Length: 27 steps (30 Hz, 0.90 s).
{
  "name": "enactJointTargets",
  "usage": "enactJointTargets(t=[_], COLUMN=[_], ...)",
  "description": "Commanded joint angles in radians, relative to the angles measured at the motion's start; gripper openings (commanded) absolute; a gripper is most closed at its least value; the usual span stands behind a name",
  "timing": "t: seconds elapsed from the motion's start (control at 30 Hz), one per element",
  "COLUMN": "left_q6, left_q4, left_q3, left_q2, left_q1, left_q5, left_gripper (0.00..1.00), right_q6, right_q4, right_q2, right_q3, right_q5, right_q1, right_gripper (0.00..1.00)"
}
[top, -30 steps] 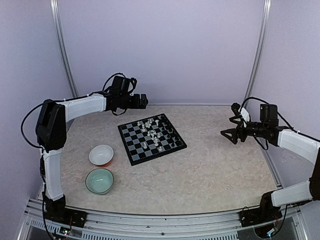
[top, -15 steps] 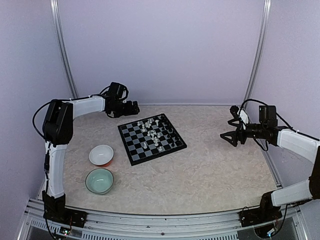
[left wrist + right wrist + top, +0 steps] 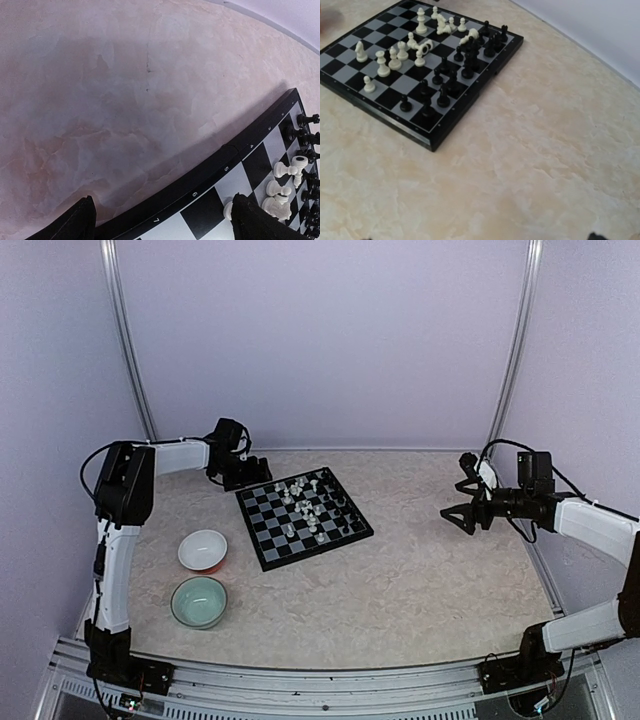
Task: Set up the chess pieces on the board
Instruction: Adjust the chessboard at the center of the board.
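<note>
The board (image 3: 250, 532) lies tilted at the table's middle left, with white chess pieces (image 3: 298, 490) and black chess pieces (image 3: 338, 515) scattered on it, some lying down. My left gripper (image 3: 255, 472) is low at the board's far left corner, open and empty. In the left wrist view its fingertips (image 3: 82, 220) straddle the board's numbered rim (image 3: 194, 192); white pieces (image 3: 285, 172) and black pieces (image 3: 306, 135) show at right. My right gripper (image 3: 455, 512) hovers open and empty well to the board's right. The right wrist view shows the board (image 3: 472, 92) and its pieces (image 3: 395, 55).
A white bowl (image 3: 202, 549) and a pale green bowl (image 3: 198, 600) stand on the table at the near left of the board. Marbled beige table (image 3: 420, 580) stretches between the board and my right arm. Lilac walls close the back and the sides.
My left gripper has come down and pulled back left, from above the board's far side to its far left corner. The right arm has barely moved.
</note>
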Motion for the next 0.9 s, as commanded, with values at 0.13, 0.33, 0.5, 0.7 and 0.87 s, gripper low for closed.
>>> enactJointTargets(t=[0.13,0.33,0.5,0.7,0.87], left_q6=[0.036,0.028,0.017,0.018,0.023], left_q4=[-0.030,-0.029,0.010,0.015,0.016], left_q3=[0.034,0.019,-0.067,-0.132,-0.205], left_q2=[0.042,0.046,0.003,-0.031,-0.075], left_q1=[0.004,0.005,0.005,-0.010,-0.056], left_q5=[0.037,0.078,0.113,0.170,0.153], left_gripper=[0.90,0.87,0.80,0.70,0.69], right_q6=[-0.015,-0.023,-0.032,-0.043,-0.051], right_q4=[-0.013,-0.026,-0.036,-0.054,-0.065], right_q2=[0.002,0.010,0.012,0.015,0.015], right_q3=[0.025,0.032,0.037,0.044,0.048], right_q5=[-0.008,-0.009,-0.013,-0.019,-0.019], right_q1=[-0.006,-0.006,-0.004,0.007,0.011], right_gripper=[0.92,0.92,0.91,0.91,0.90])
